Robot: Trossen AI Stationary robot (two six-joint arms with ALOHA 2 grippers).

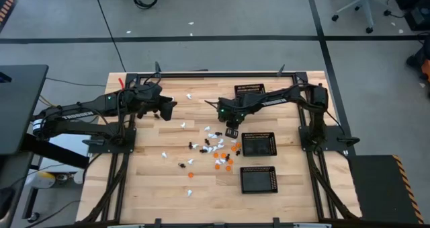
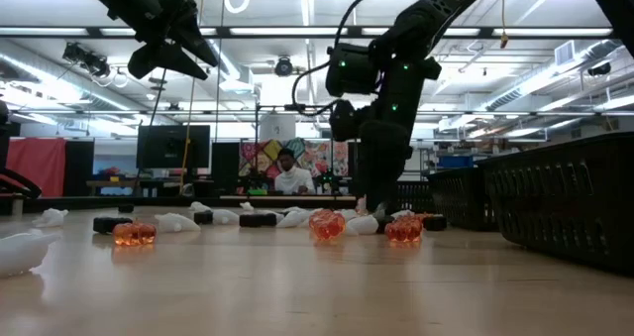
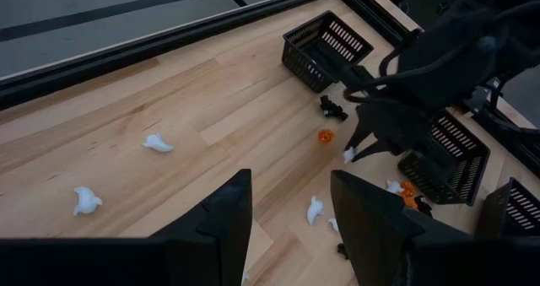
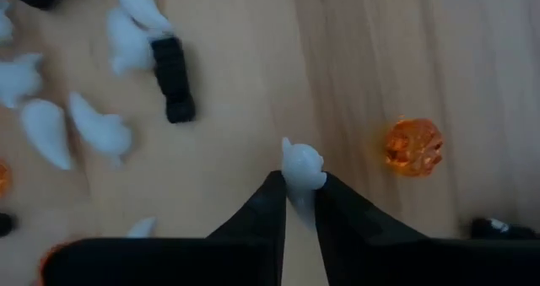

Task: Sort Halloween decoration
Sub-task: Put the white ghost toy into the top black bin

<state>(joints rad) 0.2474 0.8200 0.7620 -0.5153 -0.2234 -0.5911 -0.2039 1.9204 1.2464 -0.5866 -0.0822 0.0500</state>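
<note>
Right pincer (image 4: 299,197) is down on the pale wooden worktop (image 1: 161,181), fingertips clamped on a small white ghost figure (image 4: 301,166) just beside the middle black mesh tray (image 1: 259,144). A translucent orange pumpkin figure (image 4: 413,147) lies near the ghost; more white, orange and black figures are scattered close by. Left pincer (image 3: 291,210) hovers well apart from that tray, fingers spread, empty.

figures (image 1: 213,147): table (image 1: 154,187) middle | 3 trays (image 1: 259,144): right (in column)
</note>
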